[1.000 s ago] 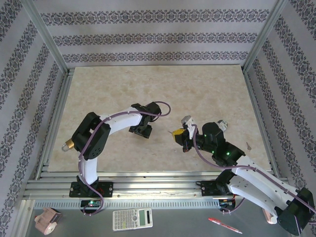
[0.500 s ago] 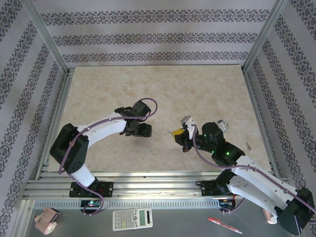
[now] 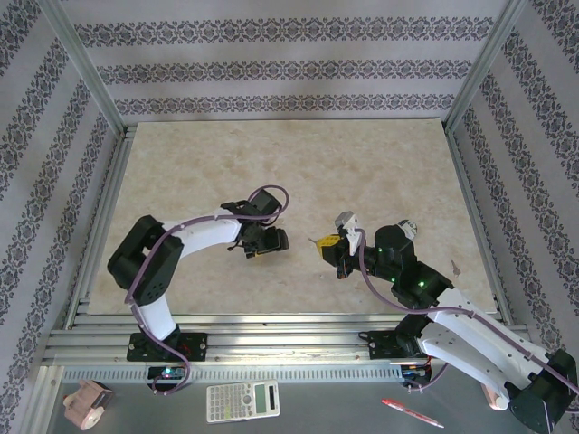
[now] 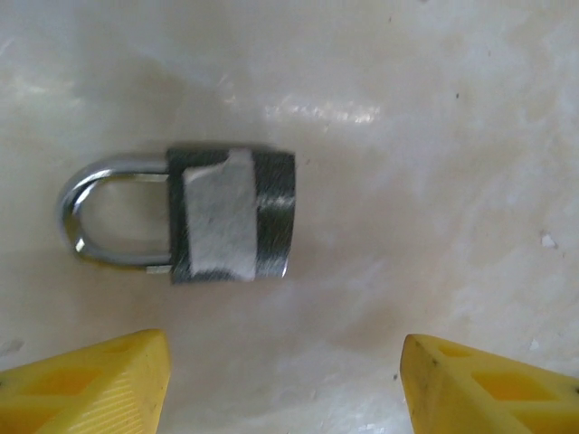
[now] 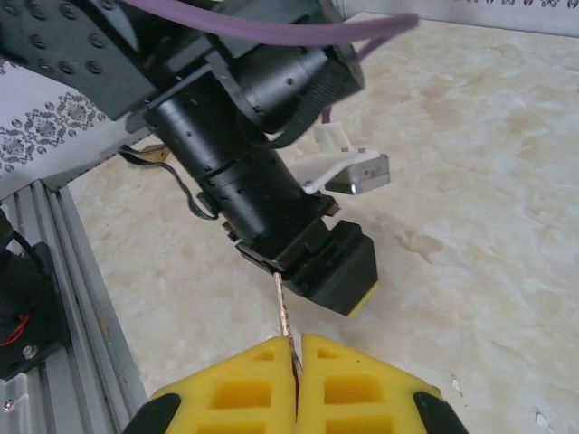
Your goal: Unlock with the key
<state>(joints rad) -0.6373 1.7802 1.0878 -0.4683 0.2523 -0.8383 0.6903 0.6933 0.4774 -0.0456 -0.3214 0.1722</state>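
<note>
Now the left pincer (image 4: 285, 366) had moved closer, partly open near the blurry-labelled padlock (image 4: 231, 215); the right pincer (image 5: 297, 344) squeezed the key (image 5: 283, 307).

My work surface is a beige, marble-patterned board (image 3: 298, 163), glossy enough to catch pale glare, bordered on the near side by aluminium rails (image 3: 271, 336). White walls (image 3: 271, 63) printed with dark floral bands enclose me, with bare metal posts (image 3: 83, 68) at the back corners.
</note>
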